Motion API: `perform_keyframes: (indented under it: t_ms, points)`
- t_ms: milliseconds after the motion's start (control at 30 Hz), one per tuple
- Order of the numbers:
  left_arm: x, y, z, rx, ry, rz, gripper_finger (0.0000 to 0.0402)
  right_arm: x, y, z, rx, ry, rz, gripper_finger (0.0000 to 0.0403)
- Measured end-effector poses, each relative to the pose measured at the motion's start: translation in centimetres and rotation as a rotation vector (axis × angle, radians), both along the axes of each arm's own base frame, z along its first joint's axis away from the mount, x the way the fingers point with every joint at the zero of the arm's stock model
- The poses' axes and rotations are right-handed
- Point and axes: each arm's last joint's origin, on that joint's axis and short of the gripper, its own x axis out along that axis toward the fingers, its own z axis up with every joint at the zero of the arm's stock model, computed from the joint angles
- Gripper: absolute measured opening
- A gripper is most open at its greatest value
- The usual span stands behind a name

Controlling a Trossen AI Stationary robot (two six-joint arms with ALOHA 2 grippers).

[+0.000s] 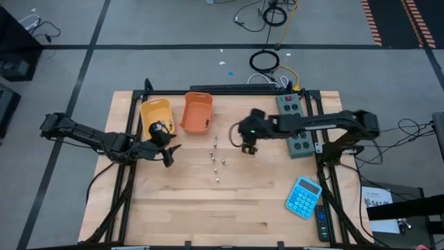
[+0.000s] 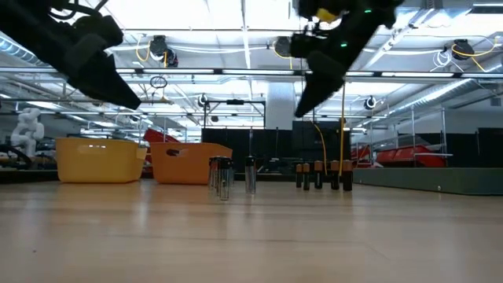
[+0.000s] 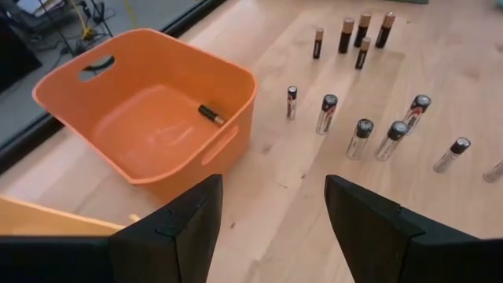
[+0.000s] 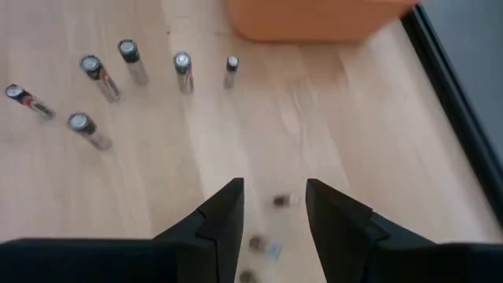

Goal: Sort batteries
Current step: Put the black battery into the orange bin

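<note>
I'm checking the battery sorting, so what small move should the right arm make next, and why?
Probably lower the right hand straight down onto one of the small dark copper-topped batteries standing on the wooden table below it. Its fingers are open and empty, and the wrist view shows those batteries framed in the gap. Only one battery lies in the orange plastic bin, so sorting has barely started.
</note>
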Motion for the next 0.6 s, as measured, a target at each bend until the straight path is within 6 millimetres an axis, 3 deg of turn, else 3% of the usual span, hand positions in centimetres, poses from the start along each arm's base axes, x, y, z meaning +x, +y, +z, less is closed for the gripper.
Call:
perform_keyframes:
  t_ms: [233,400,600]
  points:
    - [0.6,-0.1,0.1,-0.002,-0.047,0.033,0.0235,-3.1,2.7,-2.9,0.002,0.017,-0.135,0.0129]
    - [0.9,-0.1,0.4,0.01,-0.078,0.025,0.0235,-4.3,4.2,-5.4,-0.011,-0.018,-0.206,0.0129]
    - [0.9,-0.1,0.4,0.024,-0.072,0.015,0.0235,-4.9,5.7,-6.6,-0.019,-0.095,-0.25,0.0129]
